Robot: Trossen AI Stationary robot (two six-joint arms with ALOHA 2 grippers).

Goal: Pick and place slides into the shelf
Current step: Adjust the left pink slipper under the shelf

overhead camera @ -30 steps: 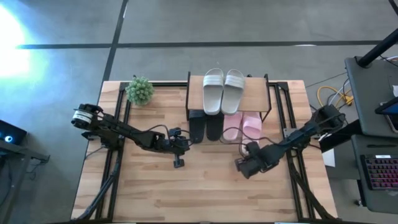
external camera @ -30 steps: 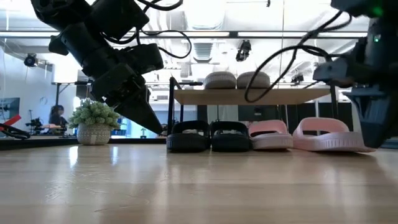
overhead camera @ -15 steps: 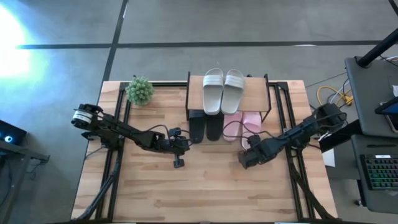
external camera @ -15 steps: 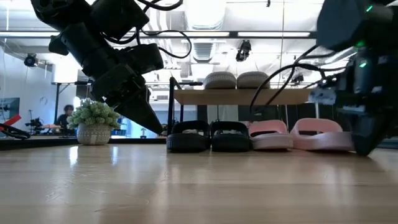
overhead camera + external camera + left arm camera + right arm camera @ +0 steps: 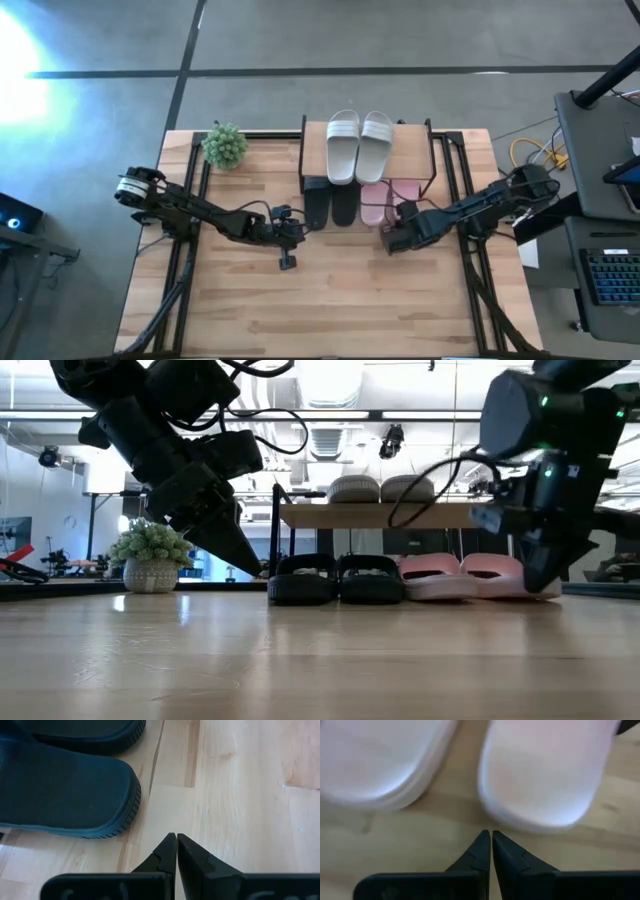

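From overhead, a strong white glare point(image 5: 15, 75) floods the upper left of the frame and washes out the grey floor there, while my wooden tabletop point(image 5: 330, 300) stays evenly and softly lit with only faint shadows under my arms. At table height, bright ceiling lights point(image 5: 335, 380) across the top of the frame backlight my arms into near-black shapes, and the near tabletop at the bottom is soft and glossy. Through my right wrist camera the pink slides point(image 5: 545, 775) are blurred and pale, out of focus.
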